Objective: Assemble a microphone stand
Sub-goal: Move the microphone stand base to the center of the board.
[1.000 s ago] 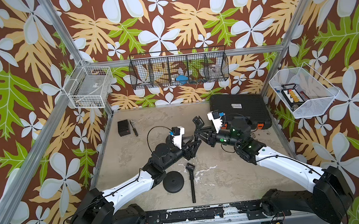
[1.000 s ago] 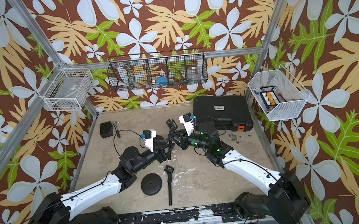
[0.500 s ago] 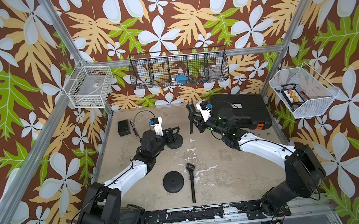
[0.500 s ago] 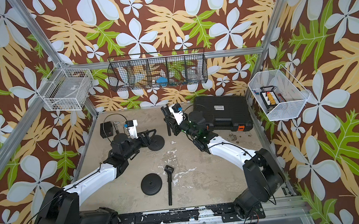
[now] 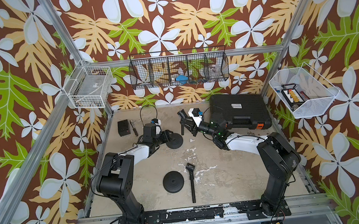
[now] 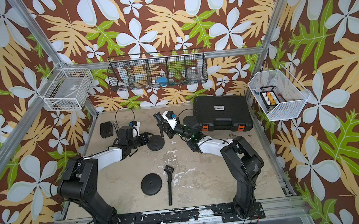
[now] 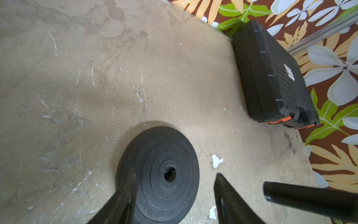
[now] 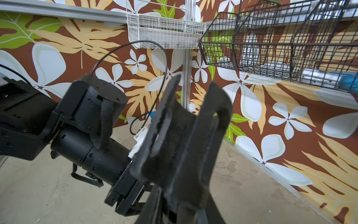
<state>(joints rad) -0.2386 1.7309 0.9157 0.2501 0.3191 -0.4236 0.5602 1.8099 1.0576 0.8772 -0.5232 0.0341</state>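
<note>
Pole (image 5: 182,129) stands upright in the narrow pinch of the right gripper (image 5: 186,122), near the back of the table (image 5: 226,175). Wide-spread fingers of the left gripper (image 7: 175,173) sit at a base (image 7: 158,151), one over its rim, one beside it. A second base (image 5: 173,182) and second pole (image 5: 192,184) lie at the front. The case (image 5: 239,110) bears a white label, too small to read. Scuffed beige top, floral walls

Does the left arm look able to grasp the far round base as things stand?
Probably yes: the left gripper is open right at the base, one finger over its edge, nothing between them.
</note>
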